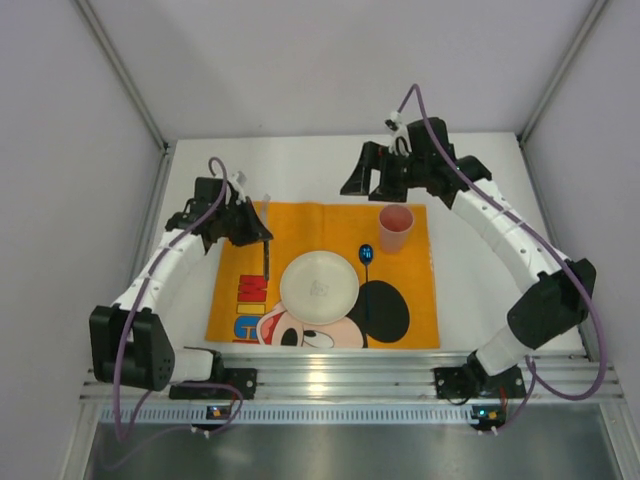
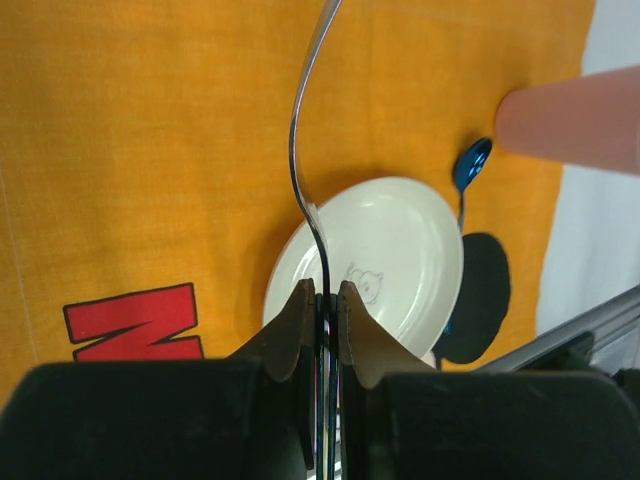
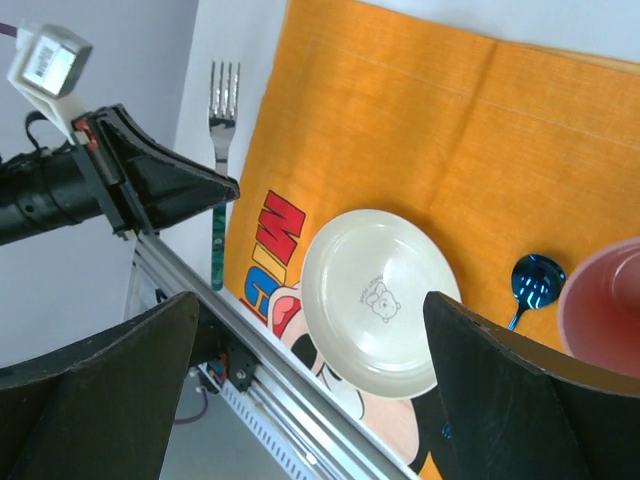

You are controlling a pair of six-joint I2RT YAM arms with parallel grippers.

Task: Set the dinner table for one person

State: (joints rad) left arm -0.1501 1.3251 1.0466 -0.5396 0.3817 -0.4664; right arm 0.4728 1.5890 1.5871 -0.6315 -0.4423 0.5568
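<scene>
Nearest, just beyond the rail [image 1: 340, 365], the mat [image 1: 310, 225] lies on the tabletop [image 1: 300, 160] with the plate [image 1: 319, 287] at its middle.

At 9 o'clock of the plate, near but apart from it, the fork [image 1: 267, 262] is held. The left pincer [image 2: 327, 298] is clenched on the fork's handle, the two pads pressed flat against it. The fork's long axis runs from 6 to 12 o'clock, with the dark handle toward the rail and the tines pointing away. It is thus roughly in line with the mat's left edge and alongside the plate. In the left wrist view the fork is seen edge-on, so it is judged to be carried on its side rather than flat. Whether it touches the mat or hangs above it cannot be told.

The coming move is judged to turn on this lie. The fork is already aligned beside the plate and in the nearer arm's grasp, so little more than a lowering and a release should be called for.

Farther off, at 2 o'clock of the plate, the blue spoon [image 1: 366, 255] is laid with its bowl away from the rail. The pink cup [image 1: 396, 228] stands upright at 1 o'clock, just beyond the spoon.

Farthest, at about 11 o'clock of the cup, the right pincer [image 1: 368, 185] is spread wide and grasps nothing. It is well apart from the fork.
</scene>
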